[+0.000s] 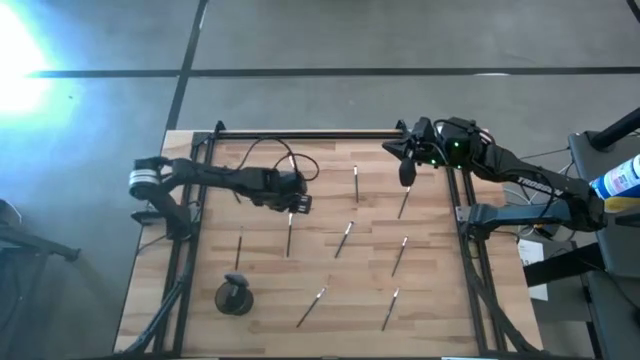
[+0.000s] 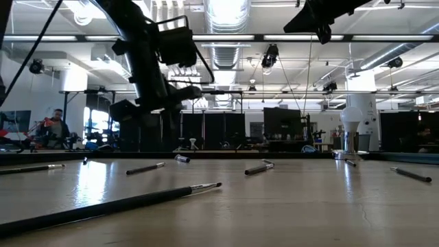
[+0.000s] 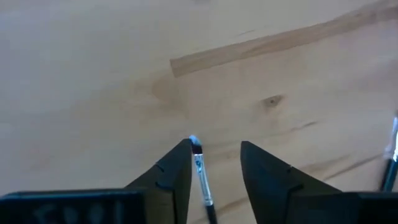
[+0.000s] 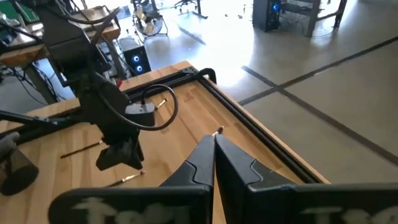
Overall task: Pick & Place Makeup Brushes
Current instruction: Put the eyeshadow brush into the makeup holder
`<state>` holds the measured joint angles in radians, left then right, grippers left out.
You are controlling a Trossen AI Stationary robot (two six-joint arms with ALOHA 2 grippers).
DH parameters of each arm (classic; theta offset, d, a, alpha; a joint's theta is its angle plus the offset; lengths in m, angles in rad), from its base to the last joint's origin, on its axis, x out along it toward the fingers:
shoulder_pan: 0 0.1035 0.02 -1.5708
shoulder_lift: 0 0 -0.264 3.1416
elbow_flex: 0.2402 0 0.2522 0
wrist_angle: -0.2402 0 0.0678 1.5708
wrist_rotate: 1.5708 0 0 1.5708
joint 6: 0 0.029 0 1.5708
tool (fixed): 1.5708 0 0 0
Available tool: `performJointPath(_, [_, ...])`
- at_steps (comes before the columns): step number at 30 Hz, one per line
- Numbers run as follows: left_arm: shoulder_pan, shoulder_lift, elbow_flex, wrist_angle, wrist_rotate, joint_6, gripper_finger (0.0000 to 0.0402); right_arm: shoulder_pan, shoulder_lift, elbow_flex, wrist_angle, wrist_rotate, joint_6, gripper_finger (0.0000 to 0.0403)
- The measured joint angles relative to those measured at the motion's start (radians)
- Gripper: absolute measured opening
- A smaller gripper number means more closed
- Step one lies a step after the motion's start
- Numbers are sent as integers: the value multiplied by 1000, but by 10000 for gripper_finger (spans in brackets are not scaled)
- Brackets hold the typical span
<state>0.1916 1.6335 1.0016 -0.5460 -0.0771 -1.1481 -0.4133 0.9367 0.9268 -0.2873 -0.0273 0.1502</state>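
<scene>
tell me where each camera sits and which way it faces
High view: above, facing straight down on the wooden table; both arms show, left claw over a makeup brush.
Low view: at tabletop height, facing level across into the room; the arms hang in from above.
Left wrist view: facing down between its open fingers at that brush.
Right wrist view: past its shut right claw toward the left arm.
High and left wrist views share the brush.
</scene>
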Motion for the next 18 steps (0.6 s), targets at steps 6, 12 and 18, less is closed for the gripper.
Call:
performJointPath(6, [-13,32,-5,-3,-35,-99,133,0,-32,0,-27,-2,-40,8])
performJointPath(12, [-13,66,-7,40,-36,-111,125,1,-58,0,-32,-2,-81,8])
performJointPath(18, [-17,108,-5,26,-39,-135,101,1,-80,0,-38,-2,-106,8])
